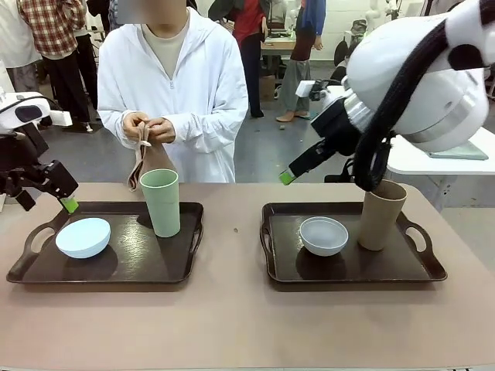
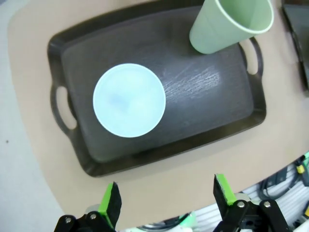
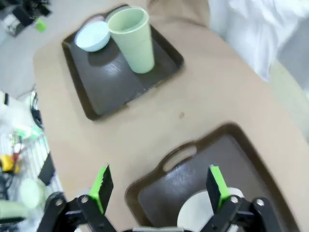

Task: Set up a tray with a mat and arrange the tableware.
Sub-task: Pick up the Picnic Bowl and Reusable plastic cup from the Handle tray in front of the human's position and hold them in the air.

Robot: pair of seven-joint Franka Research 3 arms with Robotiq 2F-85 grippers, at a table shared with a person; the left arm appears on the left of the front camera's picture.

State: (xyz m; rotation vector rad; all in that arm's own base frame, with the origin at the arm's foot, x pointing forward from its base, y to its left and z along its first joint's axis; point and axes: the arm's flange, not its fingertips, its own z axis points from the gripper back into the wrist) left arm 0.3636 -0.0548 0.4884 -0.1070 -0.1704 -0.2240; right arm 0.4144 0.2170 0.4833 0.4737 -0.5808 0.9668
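Note:
Two dark trays lie on the table. The left tray [image 1: 147,255] [image 2: 203,92] [image 3: 116,82] holds a pale blue bowl [image 1: 83,237] [image 2: 129,100] [image 3: 93,36] and a tall pale green cup [image 1: 162,202] [image 2: 231,21] [image 3: 133,38]. On the right tray [image 1: 348,270] [image 3: 227,159] stand a white-grey bowl [image 1: 323,235] [image 3: 198,212] and a tall tan-brown cup [image 1: 380,215]. The person at the far side holds a folded brown mat [image 1: 145,161] in both hands. My left gripper [image 1: 48,197] [image 2: 164,193] hangs open above the left tray's near-left side. My right gripper [image 1: 290,174] [image 3: 159,183] is open above the right tray.
The tan table [image 1: 232,325] has bare room between the trays and along the front edge. A white table [image 1: 441,158] stands behind on the right. Other people stand farther back.

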